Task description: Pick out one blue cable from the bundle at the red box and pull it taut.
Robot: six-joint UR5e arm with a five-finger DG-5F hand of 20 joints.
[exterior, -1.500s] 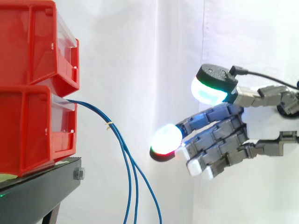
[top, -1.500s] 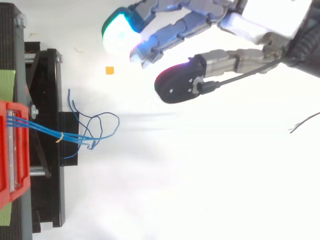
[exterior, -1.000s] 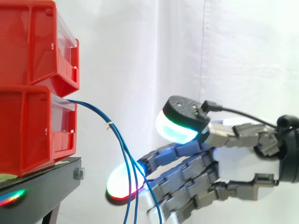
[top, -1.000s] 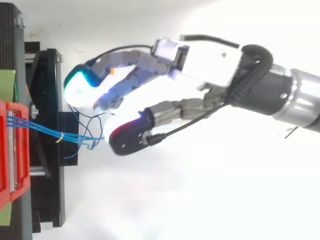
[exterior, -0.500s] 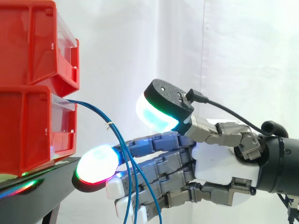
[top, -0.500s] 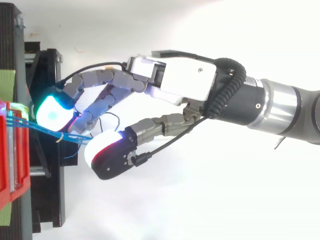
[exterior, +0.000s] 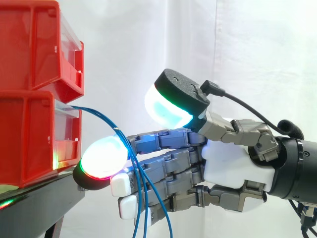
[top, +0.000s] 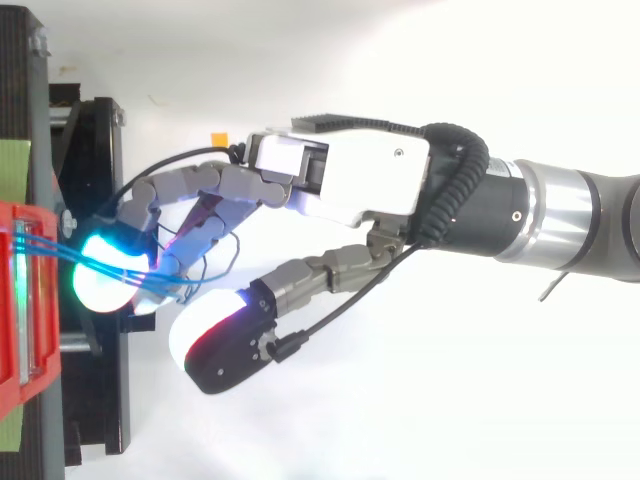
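Several thin blue cables [exterior: 101, 115] leave the lower red bin [exterior: 29, 134] as a bundle and hang down in front of the black stand. In the top view the blue cables [top: 50, 249] run from the bin's front [top: 15, 310] toward my hand. My hand [exterior: 233, 163] reaches in from the right with nearly straight fingers. A glowing fingertip [exterior: 101, 157] sits right at the bundle, close to the bin. The cables drape across the fingers. The thumb [exterior: 168, 106] stands apart above them and pinches nothing. From above, the hand [top: 360, 180] has its thumb [top: 225, 340] spread away from the fingers.
A second red bin [exterior: 34, 49] is stacked on the lower one. Both rest on the black stand [exterior: 39, 203], whose frame [top: 95, 390] lies under the fingertips. A white curtain hangs behind. A small orange scrap [top: 217, 138] lies on the white floor.
My hand has crept a little further toward the bin. The leading fingertip has slid in against the cable bundle, and the thumb has moved a little closer to the fingers.
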